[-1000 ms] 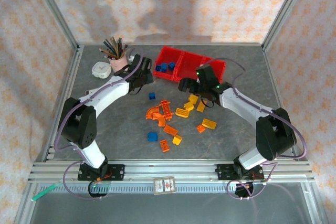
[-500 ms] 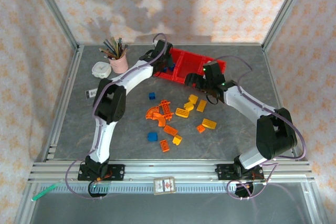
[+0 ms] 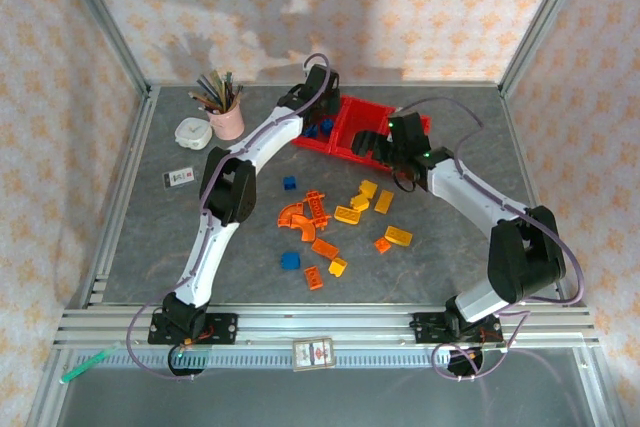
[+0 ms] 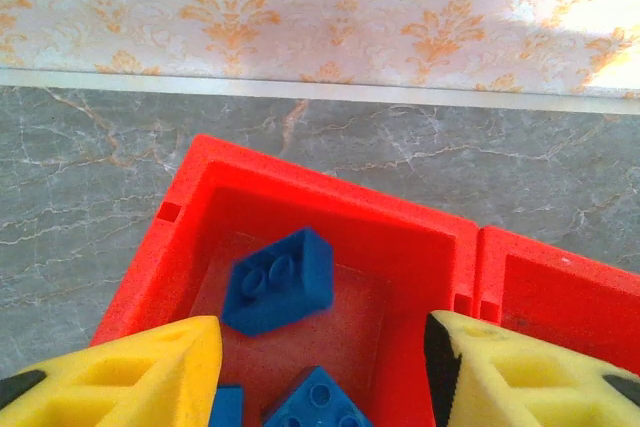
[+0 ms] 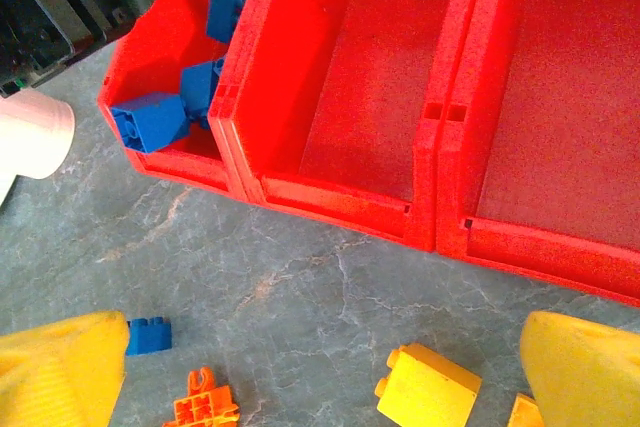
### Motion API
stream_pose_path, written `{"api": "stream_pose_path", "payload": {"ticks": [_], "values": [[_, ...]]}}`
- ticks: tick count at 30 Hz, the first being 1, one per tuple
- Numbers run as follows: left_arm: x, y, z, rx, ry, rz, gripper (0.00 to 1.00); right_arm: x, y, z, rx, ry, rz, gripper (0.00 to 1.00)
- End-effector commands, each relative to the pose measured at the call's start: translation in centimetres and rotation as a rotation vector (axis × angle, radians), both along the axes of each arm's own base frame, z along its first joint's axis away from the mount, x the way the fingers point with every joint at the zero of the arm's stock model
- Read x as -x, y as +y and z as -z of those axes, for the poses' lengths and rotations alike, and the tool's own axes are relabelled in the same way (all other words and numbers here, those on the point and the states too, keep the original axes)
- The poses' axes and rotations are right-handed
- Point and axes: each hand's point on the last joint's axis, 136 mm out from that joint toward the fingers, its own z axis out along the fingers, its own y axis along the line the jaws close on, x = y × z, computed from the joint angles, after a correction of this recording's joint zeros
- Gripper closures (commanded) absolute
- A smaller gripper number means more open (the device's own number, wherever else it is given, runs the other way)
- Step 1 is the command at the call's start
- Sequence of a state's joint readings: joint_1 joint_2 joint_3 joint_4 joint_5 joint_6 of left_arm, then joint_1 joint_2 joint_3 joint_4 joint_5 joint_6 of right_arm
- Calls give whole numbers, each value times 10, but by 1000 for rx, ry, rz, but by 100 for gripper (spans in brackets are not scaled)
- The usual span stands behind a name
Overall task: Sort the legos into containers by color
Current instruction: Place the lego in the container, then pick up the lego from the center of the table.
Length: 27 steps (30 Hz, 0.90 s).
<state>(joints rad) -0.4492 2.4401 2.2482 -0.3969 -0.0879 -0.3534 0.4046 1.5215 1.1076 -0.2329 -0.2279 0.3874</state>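
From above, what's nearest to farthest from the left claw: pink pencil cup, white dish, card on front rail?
From the left gripper:
1. pink pencil cup, just left
2. white dish, farther left
3. card, front rail

left wrist: blue brick (image 4: pixel 316 402) cut off at bottom edge | right wrist: orange piece (image 5: pixel 205 409) cut off at bottom edge, red bin (image 5: pixel 560 247) at right edge | top external: card (image 3: pixel 180 178) print unreadable
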Motion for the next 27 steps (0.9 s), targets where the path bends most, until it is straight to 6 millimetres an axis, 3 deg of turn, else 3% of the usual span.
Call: {"api": "stream_pose_path", "payload": {"ticks": [1,3,7,12,18,22,27], "values": [[14,8,-54,15,-21,8,41,-3,-6,-15,17,-31,11,0],[31,8,-61,39,19,22,41,1,-5,-14,3,-19,4,0],[83,16,-53,34,115,38,40,14,-2,-9,-8,5,-16,0],[152,51,-39,37,181,-8,35,34,3,6,-12,54,-49,0],[218,83,13,6,317,-46,29,57,14,26,24,104,-80,0],[238,86,46,8,391,-33,26,66,17,36,19,121,-81,0],[237,83,70,1,436,-37,26,66,14,43,29,125,-55,0]]}}
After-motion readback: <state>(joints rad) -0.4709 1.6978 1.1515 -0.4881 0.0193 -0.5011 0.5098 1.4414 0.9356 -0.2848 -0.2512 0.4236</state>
